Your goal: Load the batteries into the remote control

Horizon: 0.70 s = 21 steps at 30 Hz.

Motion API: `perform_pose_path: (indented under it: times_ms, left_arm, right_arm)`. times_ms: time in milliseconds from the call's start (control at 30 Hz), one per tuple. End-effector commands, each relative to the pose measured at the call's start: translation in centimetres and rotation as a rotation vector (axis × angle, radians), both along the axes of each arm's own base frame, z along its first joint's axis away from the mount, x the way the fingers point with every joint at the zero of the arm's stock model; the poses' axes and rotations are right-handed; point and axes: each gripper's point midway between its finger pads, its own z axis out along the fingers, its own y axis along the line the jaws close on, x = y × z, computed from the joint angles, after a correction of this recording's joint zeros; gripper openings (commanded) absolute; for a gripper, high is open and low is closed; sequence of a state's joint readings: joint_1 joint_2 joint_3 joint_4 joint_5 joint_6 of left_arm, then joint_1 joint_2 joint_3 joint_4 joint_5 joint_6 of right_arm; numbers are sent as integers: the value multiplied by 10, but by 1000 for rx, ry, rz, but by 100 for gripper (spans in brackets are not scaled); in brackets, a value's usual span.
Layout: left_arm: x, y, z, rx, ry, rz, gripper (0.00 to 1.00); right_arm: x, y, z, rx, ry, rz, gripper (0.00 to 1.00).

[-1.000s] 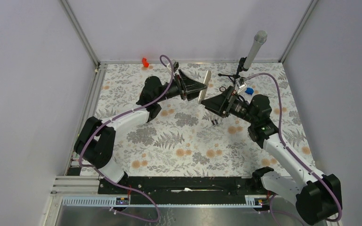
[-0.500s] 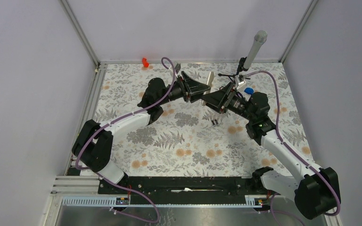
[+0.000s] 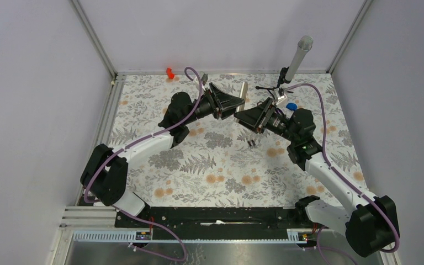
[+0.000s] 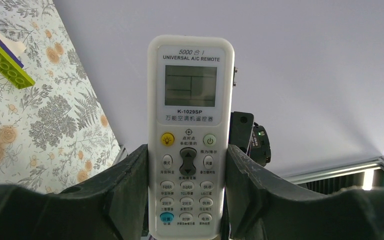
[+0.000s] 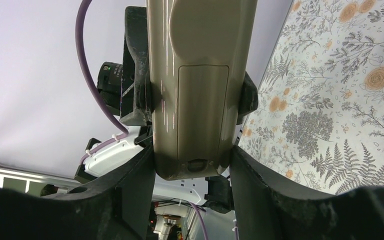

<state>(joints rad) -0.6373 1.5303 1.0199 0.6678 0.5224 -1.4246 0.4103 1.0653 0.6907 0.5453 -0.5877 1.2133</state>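
Since the earlier frame, the right end effector (image 3: 244,116) had moved only slightly. It had already been beside the left end effector (image 3: 235,105) at the remote control (image 3: 243,93). The left arm had shifted only slightly.

The remote control was held clear of the table, above its far middle area. The left end effector (image 4: 186,152) pinched it across both long edges. In the left wrist view, the remote control (image 4: 190,95) showed its display and button face to the camera.

In the right wrist view, the remote control (image 5: 200,75) showed its plain rear face, with the battery cover panel in place. The right end effector (image 5: 192,152) flanked the end of the handset nearest that panel, one finger at each long edge. The fingers (image 5: 130,180) stood against or just beside the casing. It could not be told whether they were pressing on it.

The batteries lay side by side on the table, below and just to the right of both end effectors, with nothing touching them.

A yellow-green bar (image 4: 2,57) lay on the table to the left of the remote control in the left wrist view. A small red object (image 3: 170,72) sat at the far edge, and a small blue object (image 3: 292,106) at the far right.
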Motion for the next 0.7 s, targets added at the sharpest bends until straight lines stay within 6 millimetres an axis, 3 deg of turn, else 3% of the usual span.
perform_pose_path:
  times_ms: [0,33,133,200,433,667]
  left_arm:
    - [-11,8,27,-30,-106,24,50]
    - [-10,8,22,-4,-104,26,60]
    - [-4,7,8,146,-158,45,79]
    - [3,9,-6,276,-180,68,82]
    - [22,14,-42,498,-166,105,84]
    - [36,25,-66,603,-103,174,77]
  right_arm:
    - [-7,2,14,-11,-104,18,39]
    - [-6,2,12,-50,-135,14,38]
    - [-1,-3,-4,-194,-183,-15,37]
    - [2,-6,-17,-290,-210,-20,36]
    - [4,2,-51,-482,-261,15,35]
    - [11,8,-79,-658,-295,-7,33]
